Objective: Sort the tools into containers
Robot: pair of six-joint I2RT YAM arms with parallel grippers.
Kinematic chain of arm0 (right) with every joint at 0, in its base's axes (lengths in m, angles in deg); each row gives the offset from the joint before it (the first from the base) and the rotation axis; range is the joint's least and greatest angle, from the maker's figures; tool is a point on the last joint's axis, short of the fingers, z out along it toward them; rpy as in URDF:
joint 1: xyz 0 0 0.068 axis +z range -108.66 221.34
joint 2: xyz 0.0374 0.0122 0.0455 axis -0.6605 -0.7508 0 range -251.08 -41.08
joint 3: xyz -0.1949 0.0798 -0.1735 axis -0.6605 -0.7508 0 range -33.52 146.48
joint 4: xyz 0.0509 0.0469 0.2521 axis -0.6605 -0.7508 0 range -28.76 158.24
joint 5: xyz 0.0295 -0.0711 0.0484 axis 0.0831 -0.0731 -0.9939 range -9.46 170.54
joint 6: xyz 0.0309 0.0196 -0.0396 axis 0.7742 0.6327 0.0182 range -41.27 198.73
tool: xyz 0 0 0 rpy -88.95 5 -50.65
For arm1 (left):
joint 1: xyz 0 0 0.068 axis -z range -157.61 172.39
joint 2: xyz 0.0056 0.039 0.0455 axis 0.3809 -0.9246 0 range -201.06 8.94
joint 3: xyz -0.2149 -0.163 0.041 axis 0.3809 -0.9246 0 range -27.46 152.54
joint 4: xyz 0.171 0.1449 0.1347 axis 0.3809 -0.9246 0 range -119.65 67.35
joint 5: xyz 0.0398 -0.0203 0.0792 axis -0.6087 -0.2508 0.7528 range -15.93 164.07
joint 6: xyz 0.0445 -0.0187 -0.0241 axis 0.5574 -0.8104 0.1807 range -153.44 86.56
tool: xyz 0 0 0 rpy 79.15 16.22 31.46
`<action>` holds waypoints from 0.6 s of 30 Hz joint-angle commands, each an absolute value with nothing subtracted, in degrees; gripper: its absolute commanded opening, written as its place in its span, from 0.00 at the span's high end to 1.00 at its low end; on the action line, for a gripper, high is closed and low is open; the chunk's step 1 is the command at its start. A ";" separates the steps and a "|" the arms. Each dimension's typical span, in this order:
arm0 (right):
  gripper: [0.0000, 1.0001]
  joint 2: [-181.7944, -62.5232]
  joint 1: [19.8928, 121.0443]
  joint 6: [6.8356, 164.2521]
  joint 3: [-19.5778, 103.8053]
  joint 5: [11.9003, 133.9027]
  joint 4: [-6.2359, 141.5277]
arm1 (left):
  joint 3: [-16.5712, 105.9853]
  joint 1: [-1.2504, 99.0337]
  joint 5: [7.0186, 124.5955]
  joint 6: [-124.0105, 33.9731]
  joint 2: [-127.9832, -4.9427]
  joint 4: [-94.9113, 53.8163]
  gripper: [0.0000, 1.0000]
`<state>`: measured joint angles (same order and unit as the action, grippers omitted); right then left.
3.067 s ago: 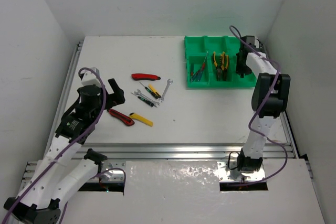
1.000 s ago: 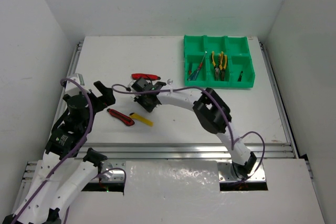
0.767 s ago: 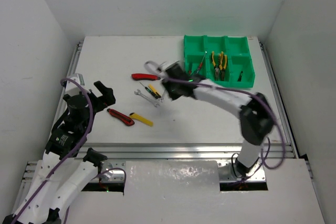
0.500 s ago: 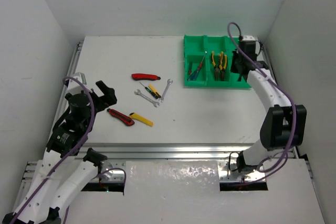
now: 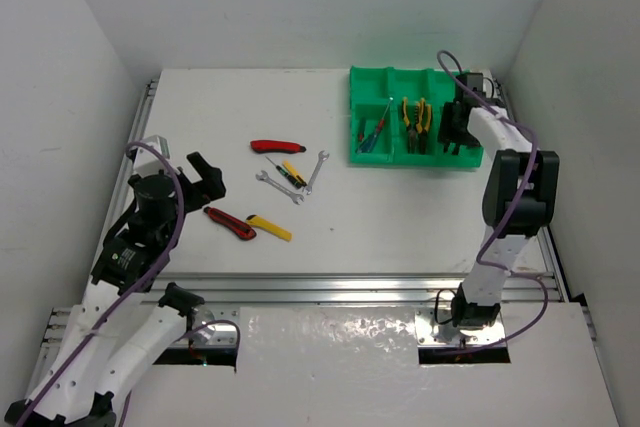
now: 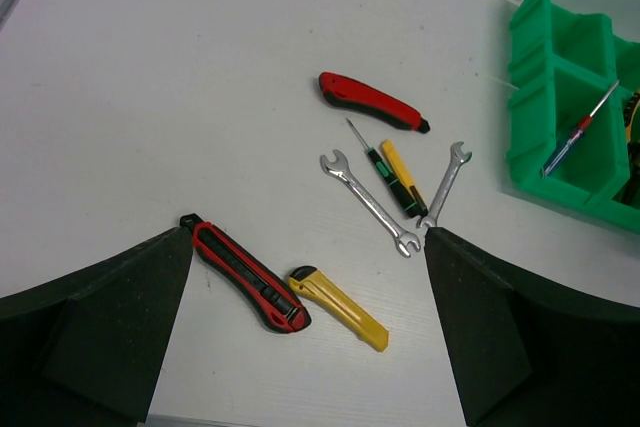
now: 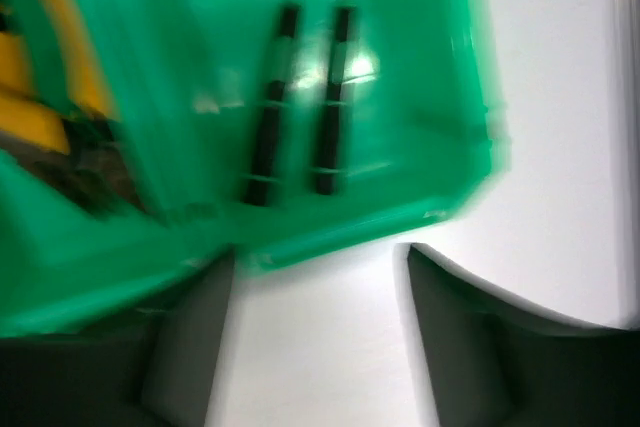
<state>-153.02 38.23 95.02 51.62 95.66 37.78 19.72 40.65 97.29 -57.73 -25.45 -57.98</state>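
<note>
The green containers tray [image 5: 372, 159] stands at the back right. My right gripper [image 5: 458, 145] hangs open and empty over the tray's near right corner [image 7: 330, 212]. In the blurred right wrist view two dark-handled screwdrivers [image 7: 335, 97] lie in that compartment, just beyond the right gripper [image 7: 318, 252]. Yellow pliers [image 5: 416, 117] lie in the middle compartment. My left gripper [image 5: 205, 177] is open above the loose tools. Between its fingers [image 6: 110, 317] lie a red-black knife [image 6: 250, 277] and a yellow knife [image 6: 338, 308].
Farther out lie a red knife [image 6: 370, 102], a yellow and green-black screwdriver pair [image 6: 397, 175] and two silver wrenches [image 6: 370, 204] [image 6: 445, 184]. A red-handled screwdriver [image 6: 578, 129] leans in the tray's left compartment. Metal rails [image 5: 350, 287] edge the table.
My right arm has swung from the loose tools in the middle back to the tray's right end, and its jaws have opened there. The left arm has barely shifted.
</note>
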 commanded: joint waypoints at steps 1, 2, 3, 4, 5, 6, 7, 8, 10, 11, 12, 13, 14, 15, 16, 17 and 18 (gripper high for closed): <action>0.24 -150.24 37.91 97.01 56.47 96.27 36.25 | 20.18 39.88 96.22 -56.91 -26.39 -55.08 0.00; 0.23 -149.63 38.00 97.97 56.57 96.62 35.90 | 20.17 39.97 96.13 -56.91 -26.56 -55.26 0.00; 0.23 -148.67 38.18 98.15 56.05 96.02 36.07 | 20.17 39.97 96.22 -56.91 -26.56 -55.26 0.00; 0.23 -145.96 39.22 98.33 55.34 95.23 36.60 | 20.17 39.88 96.22 -56.91 -26.48 -55.26 0.00; 0.24 -144.19 40.28 98.42 52.73 92.70 38.60 | 20.17 39.88 96.30 -56.91 -26.39 -55.08 0.00; 0.24 -140.35 44.38 97.81 50.79 91.28 40.45 | 20.17 39.88 96.39 -56.99 -26.30 -55.17 0.00; 0.24 -138.65 46.94 96.84 48.50 89.44 42.99 | 20.26 39.88 96.57 -56.99 -26.21 -55.08 0.00; 0.25 -137.33 49.32 94.92 44.83 87.68 47.45 | 20.35 39.88 96.83 -57.08 -26.21 -55.17 0.00; 0.28 -136.09 57.02 92.98 42.08 80.92 51.35 | 20.35 39.80 97.01 -57.17 -26.13 -55.34 0.00; 0.30 -136.87 59.07 92.53 41.46 79.07 53.11 | 20.44 39.71 97.36 -57.26 -26.13 -55.43 0.00; 0.35 -138.18 63.10 92.53 41.89 75.92 53.12 | 20.35 39.79 97.53 -57.34 -25.95 -55.52 0.00; 0.37 -139.94 65.14 91.57 42.67 74.75 53.21 | 20.35 39.79 97.71 -57.43 -25.86 -55.61 0.00; 0.40 -144.22 67.16 90.95 45.20 75.09 52.17 | 20.35 39.71 97.97 -57.43 -25.69 -55.70 0.00; 0.47 -146.61 71.10 90.08 46.71 76.75 51.64 | 20.35 39.71 97.97 -57.52 -25.51 -55.61 0.00; 0.48 -148.81 72.96 88.07 48.46 77.98 49.98 | 20.26 39.79 98.06 -57.52 -25.42 -55.61 0.00; 0.48 -153.44 74.55 87.44 52.14 79.65 49.26 | 20.26 39.71 98.06 -57.52 -25.34 -55.61 0.00; 0.48 -155.49 77.00 86.82 53.65 80.45 48.91 | 20.35 39.79 97.98 -57.52 -25.42 -55.61 0.00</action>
